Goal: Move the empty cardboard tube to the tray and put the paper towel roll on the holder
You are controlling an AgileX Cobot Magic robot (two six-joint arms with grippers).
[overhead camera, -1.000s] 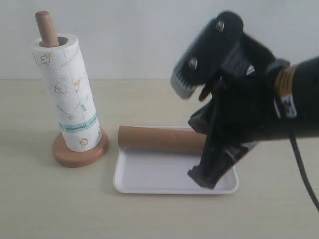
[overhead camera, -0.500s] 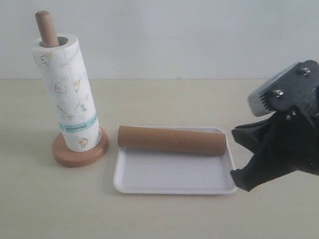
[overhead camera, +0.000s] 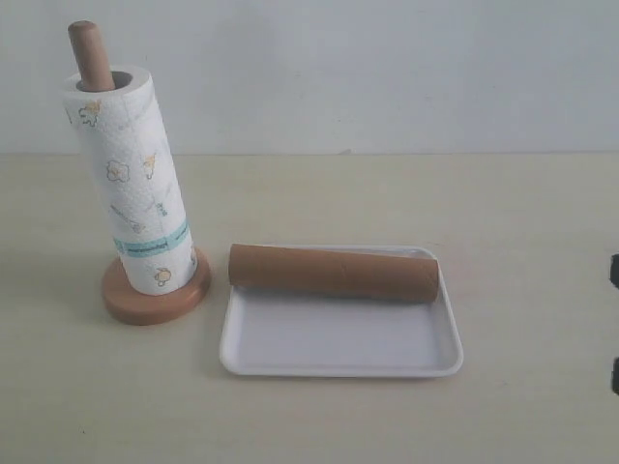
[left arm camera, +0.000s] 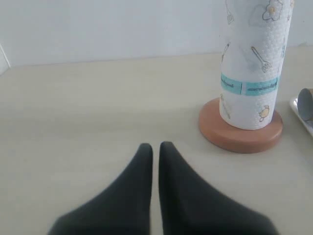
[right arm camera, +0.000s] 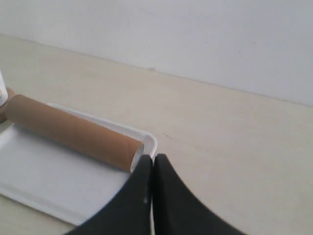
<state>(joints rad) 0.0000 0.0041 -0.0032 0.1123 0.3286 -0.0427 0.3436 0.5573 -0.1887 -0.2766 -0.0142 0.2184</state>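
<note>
The brown cardboard tube (overhead camera: pixel 334 272) lies along the far side of the white tray (overhead camera: pixel 338 346); the right wrist view shows the tube (right arm camera: pixel 73 131) and the tray (right arm camera: pixel 44 176) too. The paper towel roll (overhead camera: pixel 131 188) stands on the wooden holder (overhead camera: pixel 155 298), whose post (overhead camera: pixel 90 53) sticks out of its top. In the left wrist view the roll (left arm camera: pixel 254 63) and holder base (left arm camera: pixel 239 137) stand ahead. My left gripper (left arm camera: pixel 155 147) is shut and holds nothing, a short way from the holder. My right gripper (right arm camera: pixel 152 159) is shut and holds nothing, well to the right of the tray and high above the table.
Everything stands on a pale wooden tabletop (overhead camera: pixel 406 203) in front of a white wall. Only a dark sliver of the right arm (overhead camera: pixel 614 271) shows at the right edge of the exterior view.
The right arm has pulled back from over the tray to the right and nearly left the exterior view. The tube stays lying in the tray.
</note>
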